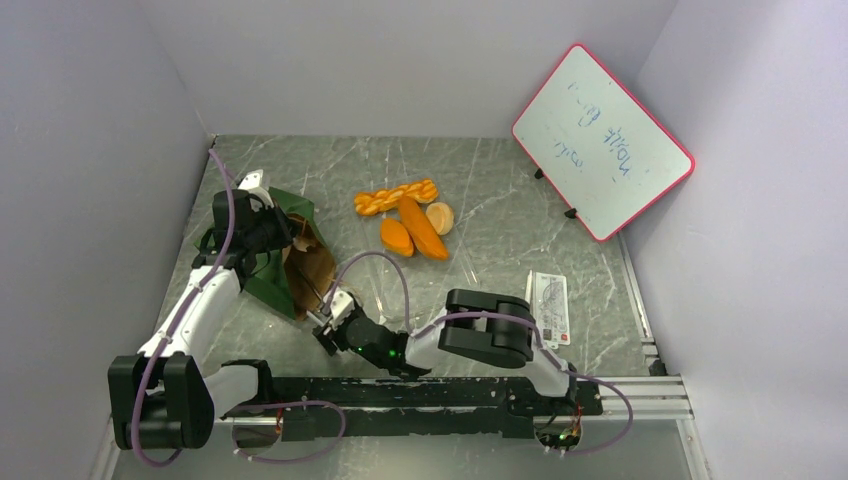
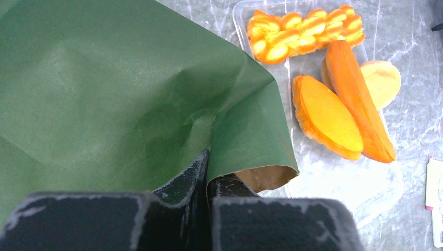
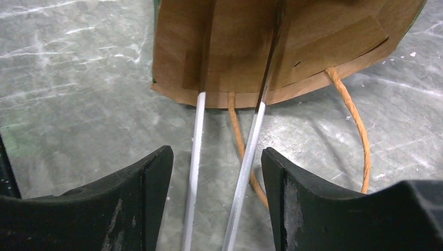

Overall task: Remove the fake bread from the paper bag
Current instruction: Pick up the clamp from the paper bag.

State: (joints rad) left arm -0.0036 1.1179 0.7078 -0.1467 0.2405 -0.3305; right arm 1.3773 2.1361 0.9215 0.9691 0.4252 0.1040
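Note:
The paper bag [image 1: 288, 208] lies tipped on its side at the left, its brown mouth facing the near edge. My left gripper [image 2: 209, 168] is shut on a fold of the bag's green edge [image 2: 104, 78]. Four pieces of fake bread [image 1: 420, 228] lie right of the bag: a braided loaf [image 2: 305, 34], two orange rolls [image 2: 326, 115] and a pale bun [image 2: 384, 78]. My right gripper [image 3: 217, 157] stands open at the bag mouth [image 3: 271, 42], straddling the two arms of the metal tongs [image 3: 251, 141], which reach into the bag. No bread shows inside.
The breads rest on a clear plastic tray [image 2: 240, 15]. A tan loop handle [image 3: 355, 120] trails on the table before the bag. A red-framed whiteboard [image 1: 603, 140] leans at the back right. A white printed packet [image 1: 550, 305] lies near the right arm.

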